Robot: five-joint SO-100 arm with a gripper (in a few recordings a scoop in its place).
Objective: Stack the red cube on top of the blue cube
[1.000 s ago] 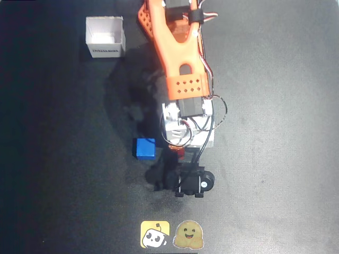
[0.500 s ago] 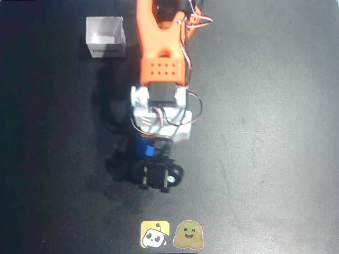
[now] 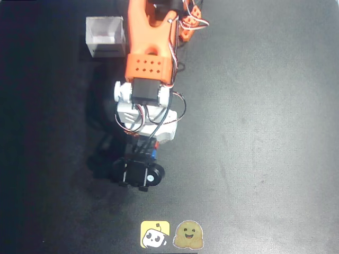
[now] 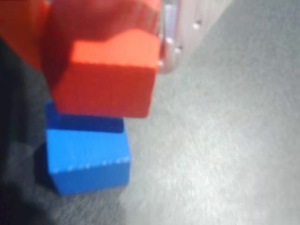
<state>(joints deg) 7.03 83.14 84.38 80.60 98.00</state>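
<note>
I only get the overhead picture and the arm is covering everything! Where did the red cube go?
Observer: In the wrist view the red cube is held in the gripper, right above the blue cube.
Operator: Is it sitting on the blue one yet?
Observer: I cannot tell. In the wrist view the red cube's lower edge meets the blue cube's top, but the picture is too blurred to show contact or a gap.
Operator: Is it lined up straight?
Observer: Not quite. In the wrist view the red cube overhangs the blue one towards the picture's right.
Operator: Is anything else near them?
Observer: No, just bare dark table beside the cubes.
</note>
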